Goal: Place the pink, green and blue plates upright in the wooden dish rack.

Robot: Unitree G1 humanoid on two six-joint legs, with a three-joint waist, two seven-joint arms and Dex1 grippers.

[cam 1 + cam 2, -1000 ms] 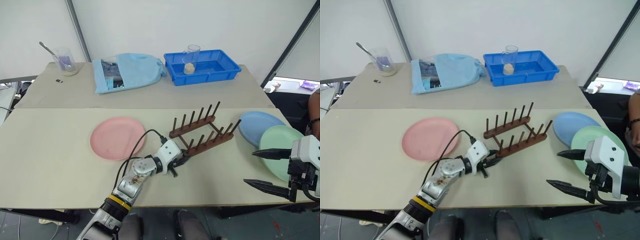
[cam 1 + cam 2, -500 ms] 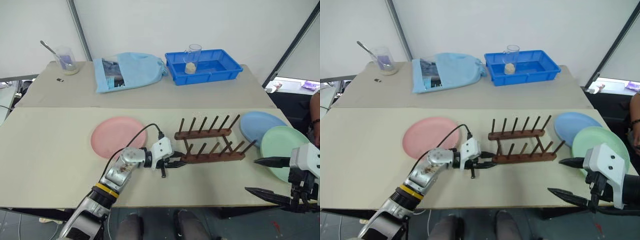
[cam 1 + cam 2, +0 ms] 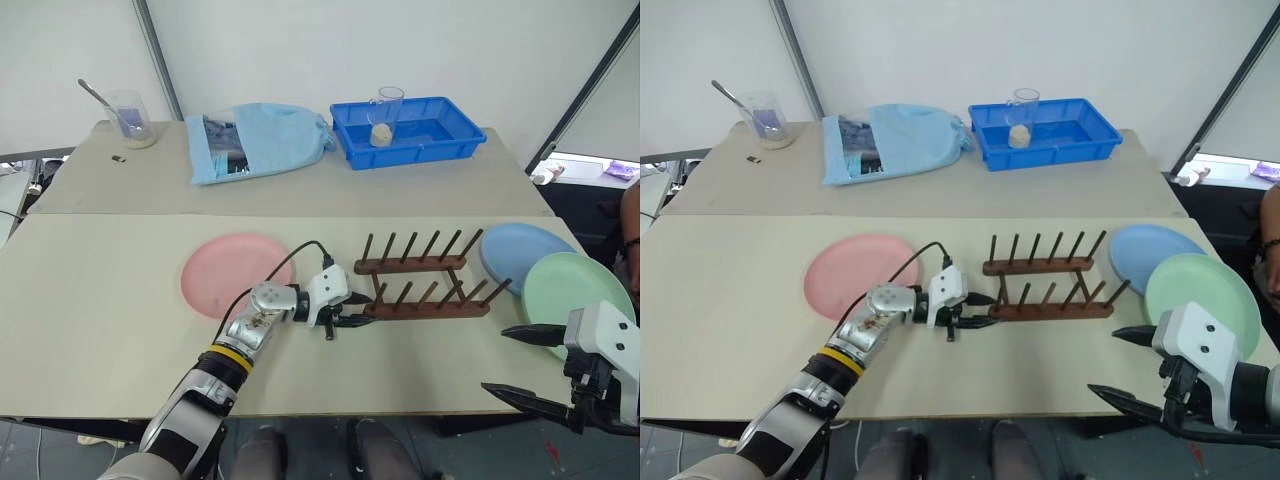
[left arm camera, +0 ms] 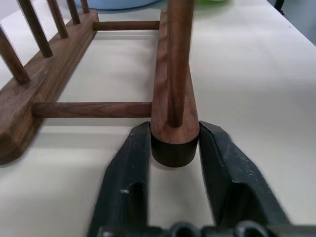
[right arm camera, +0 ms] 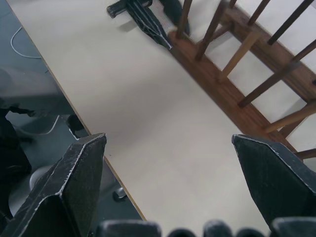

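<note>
Both left jaws flank the wooden dish rack (image 4: 174,98) rail's end, barely parted.

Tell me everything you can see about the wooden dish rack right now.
The wooden dish rack is dark brown, with two parallel base rails joined by thin cross dowels, each rail carrying a row of round pegs leaning slightly right. It sits empty on the beige table, between the pink plate and the blue plate. The left gripper has its fingers on either side of the near rail's rounded end.
</note>
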